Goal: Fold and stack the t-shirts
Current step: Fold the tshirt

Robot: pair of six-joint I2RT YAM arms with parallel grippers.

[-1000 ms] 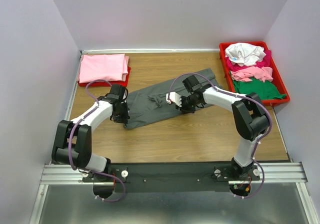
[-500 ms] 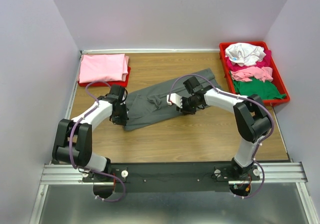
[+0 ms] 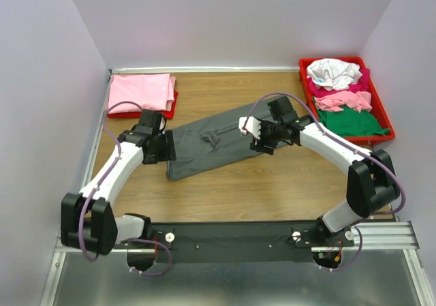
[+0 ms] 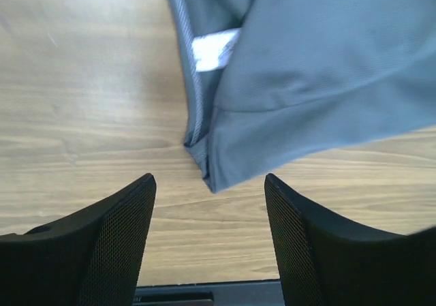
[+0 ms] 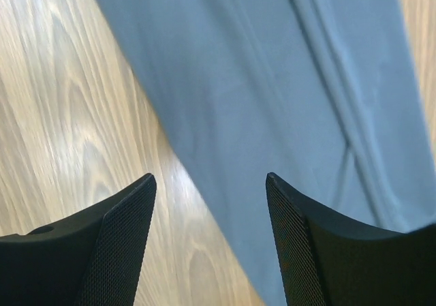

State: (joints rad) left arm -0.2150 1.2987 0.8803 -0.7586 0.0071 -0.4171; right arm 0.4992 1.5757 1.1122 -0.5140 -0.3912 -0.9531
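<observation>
On the wooden counter [image 3: 272,183] the grey t-shirt [image 3: 211,142] lies partly folded between my hands; my left hand [image 4: 208,187] and right hand [image 5: 208,183] gape open, empty. One pink shirt [image 3: 139,93] lies folded; the heap [image 3: 340,95] waits.

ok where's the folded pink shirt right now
Top view: the folded pink shirt lies far left on a red tray, just beyond the left claw and the grey shirt.

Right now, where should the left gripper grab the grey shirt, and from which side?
Probably the doubled corner near the white label, from straight above: the grey shirt lies flat on the table, with that corner below the left gripper's open fingers.
</observation>
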